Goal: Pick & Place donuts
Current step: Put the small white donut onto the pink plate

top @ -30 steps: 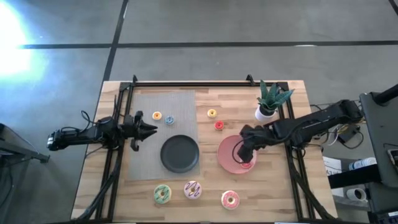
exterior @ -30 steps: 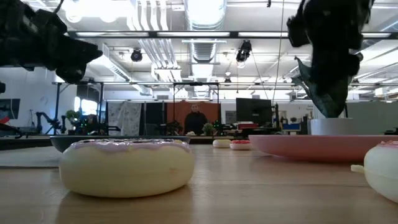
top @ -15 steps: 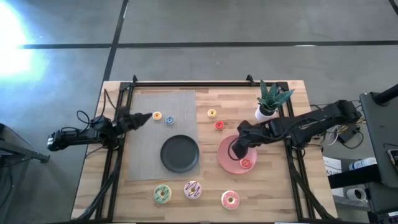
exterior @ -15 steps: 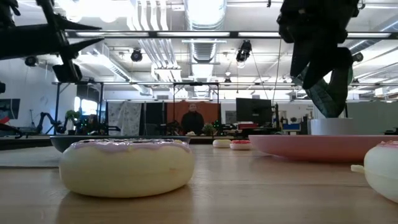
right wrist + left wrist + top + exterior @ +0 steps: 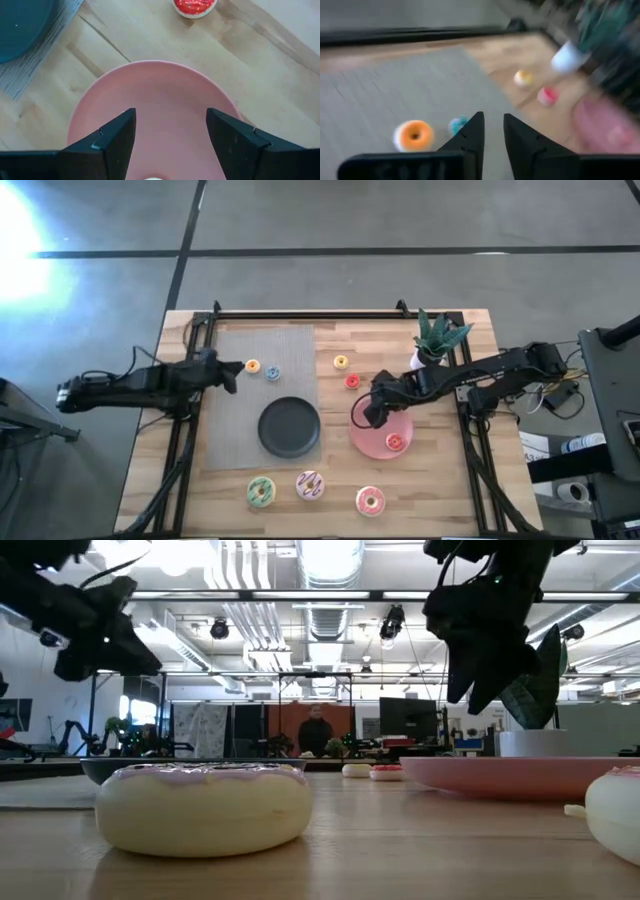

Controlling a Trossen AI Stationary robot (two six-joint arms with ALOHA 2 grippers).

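**A:** Where does each gripper sit?

**B:** The right gripper [image 5: 372, 412] hangs over the far-left rim of the pink plate [image 5: 372, 442], fingers spread with nothing between them. One red donut [image 5: 396, 443] lies on that plate. The left gripper [image 5: 232, 373] hovers over the grey mat [image 5: 240, 405], fingers drawn nearly together, holding nothing.

**A:** Which donuts lie nearest?

**B:** For the right gripper, a second red donut [image 5: 352, 382] sits on the bare desk [image 5: 330, 470] just beyond the plate's far edge, with the yellow donut [image 5: 341, 362] a little farther on. In the right wrist view that red donut [image 5: 195, 6] lies straight ahead, past the plate rim. For the left gripper, the orange donut [image 5: 252, 366] lies just ahead of its tips, and the blue donut [image 5: 272, 372] just past that.

**A:** And the large ones?

**B:** Green [image 5: 261, 491], streaked white [image 5: 310, 485] and pink [image 5: 370, 501] sit in a row along the near edge, well apart from both grippers. The black plate [image 5: 289, 426] holds nothing.
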